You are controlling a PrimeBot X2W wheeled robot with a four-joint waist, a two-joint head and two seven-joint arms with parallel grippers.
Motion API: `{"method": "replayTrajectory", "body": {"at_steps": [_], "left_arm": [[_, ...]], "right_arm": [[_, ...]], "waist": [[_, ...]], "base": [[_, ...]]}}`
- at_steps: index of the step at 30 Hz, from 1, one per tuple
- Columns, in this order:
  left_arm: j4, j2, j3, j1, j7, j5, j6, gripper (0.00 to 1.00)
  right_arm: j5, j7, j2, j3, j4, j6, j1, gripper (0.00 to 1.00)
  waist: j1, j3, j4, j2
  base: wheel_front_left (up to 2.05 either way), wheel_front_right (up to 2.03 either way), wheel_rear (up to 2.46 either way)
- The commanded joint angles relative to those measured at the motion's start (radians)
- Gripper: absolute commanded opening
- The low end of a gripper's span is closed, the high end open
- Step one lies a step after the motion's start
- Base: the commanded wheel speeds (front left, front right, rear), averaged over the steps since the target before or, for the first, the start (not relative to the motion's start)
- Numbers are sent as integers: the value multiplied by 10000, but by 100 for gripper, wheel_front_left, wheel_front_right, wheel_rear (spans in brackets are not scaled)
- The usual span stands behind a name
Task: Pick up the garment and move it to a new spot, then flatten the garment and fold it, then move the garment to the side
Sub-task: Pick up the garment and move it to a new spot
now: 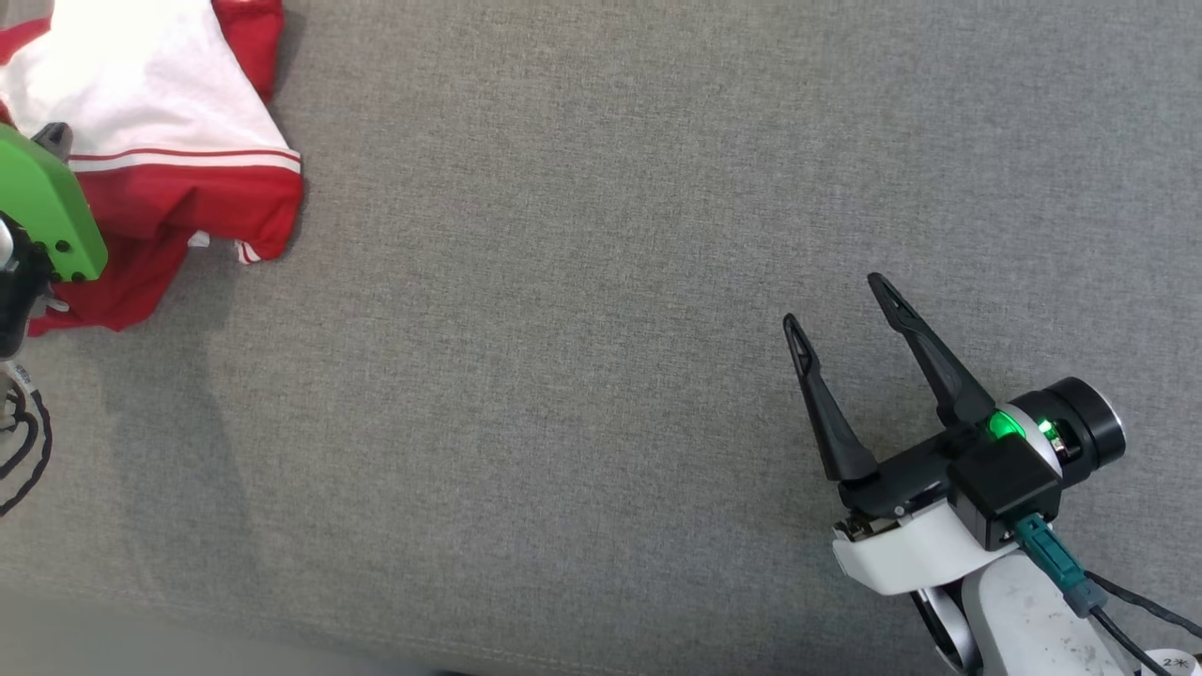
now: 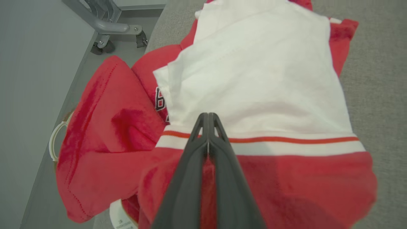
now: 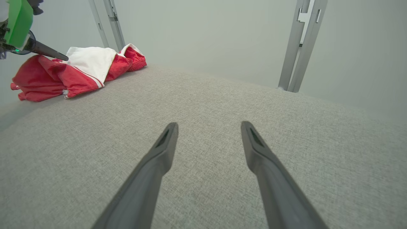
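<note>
The garment (image 1: 178, 122), red with a white panel and a red-striped band, lies crumpled at the far left corner of the grey fabric surface (image 1: 601, 282). In the left wrist view the garment (image 2: 254, 79) hangs partly over the surface's edge. My left gripper (image 2: 208, 119) is shut, its tips just over the cloth at the white band. In the head view my left gripper (image 1: 58, 136) shows behind its green housing. Far off at the near right, my right gripper (image 1: 836, 300) hovers open over bare fabric, nothing between its fingers (image 3: 159, 159). The right wrist view has the garment (image 3: 79, 68) at its upper left with my left gripper (image 3: 65, 58) over it.
The surface's left edge (image 2: 149, 41) drops to the floor, where a grey caster leg (image 2: 117, 30) stands. A white round object (image 2: 120, 216) peeks from under the garment. Grey metal uprights (image 3: 299, 44) rise behind the far edge. A black cable (image 1: 23, 441) loops at the left.
</note>
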State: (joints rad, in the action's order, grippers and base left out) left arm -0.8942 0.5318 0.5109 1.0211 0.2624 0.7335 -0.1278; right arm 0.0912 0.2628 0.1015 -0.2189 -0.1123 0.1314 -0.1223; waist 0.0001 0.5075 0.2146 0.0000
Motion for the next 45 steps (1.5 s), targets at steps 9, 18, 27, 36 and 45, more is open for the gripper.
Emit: {"method": "replayTrajectory", "body": {"at_steps": [9,18,27,36,45], "left_arm": [[321,395,694,440,-1569,173,-18,0],[796,385,882,246,-3131,365,-18,0],[1992,191,690,-992,-4351,608,436,0],[4298,-358,413,-3846,-5175,577,2288,0],[6865,-1118,-384,-6972,-5276,41,3469,100]], "right_arm": [[-195,31,-133,-145,299,-14,157,100],[-401,31,-352,-12,364,-14,365,100],[-612,31,-466,180,184,-14,520,100],[-962,31,-501,329,8,-14,853,100],[-1149,31,-502,434,-85,-14,1399,100]], "waist": [[-1,-1157,222,0],[-1,-2028,433,0],[-1,-2774,675,0],[-1,-3714,986,0],[-1,-4412,1412,0]], "base": [[0,0,0],[0,0,0],[0,0,0],[0,0,0],[0,0,0]]}}
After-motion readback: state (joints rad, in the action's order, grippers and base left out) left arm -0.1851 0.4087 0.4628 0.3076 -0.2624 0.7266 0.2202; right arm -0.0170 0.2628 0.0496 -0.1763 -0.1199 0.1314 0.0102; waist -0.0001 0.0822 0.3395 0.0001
